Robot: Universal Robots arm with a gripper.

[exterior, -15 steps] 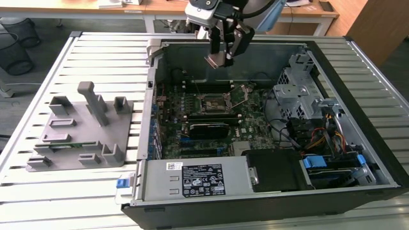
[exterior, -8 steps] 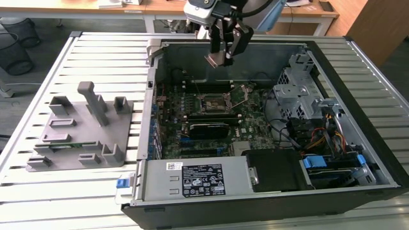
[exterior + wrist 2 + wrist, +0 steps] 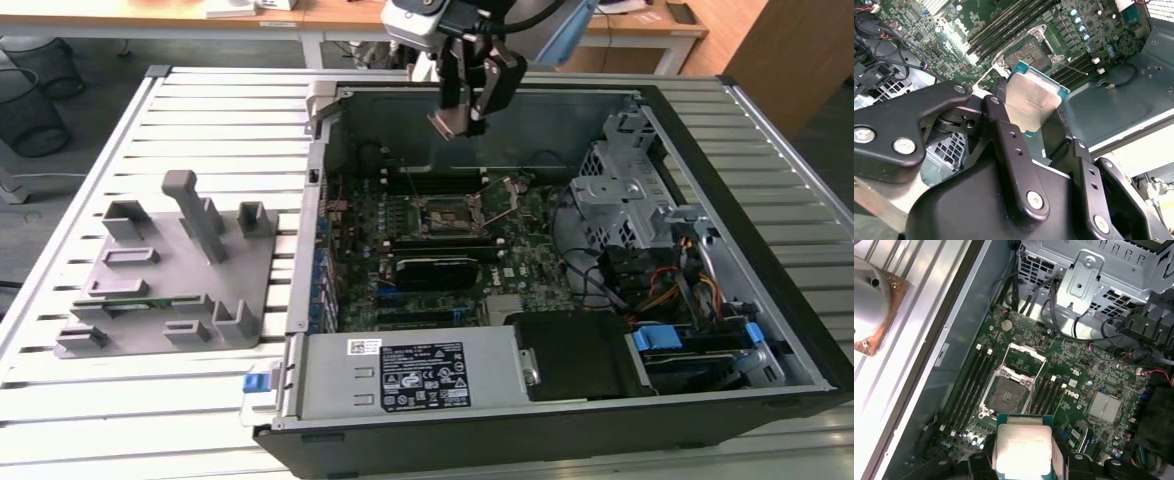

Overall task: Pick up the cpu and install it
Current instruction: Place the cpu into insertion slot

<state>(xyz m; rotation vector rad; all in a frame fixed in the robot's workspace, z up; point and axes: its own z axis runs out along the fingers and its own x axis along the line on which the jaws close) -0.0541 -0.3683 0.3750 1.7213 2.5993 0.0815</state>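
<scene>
Hand [image 3: 466, 120] | closed on the cpu [image 3: 1033, 100], gripped by opposite edges | cpu held clear of the motherboard [image 3: 1094, 371], open socket [image 3: 1006, 396] below the hand, not touched | risk: socket pins could be bent if the cpu is set down skewed or wrongly oriented; it could be dropped if the edge grip slips

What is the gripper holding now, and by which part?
The gripper holds the cpu, clamped by two opposite side edges.
</scene>
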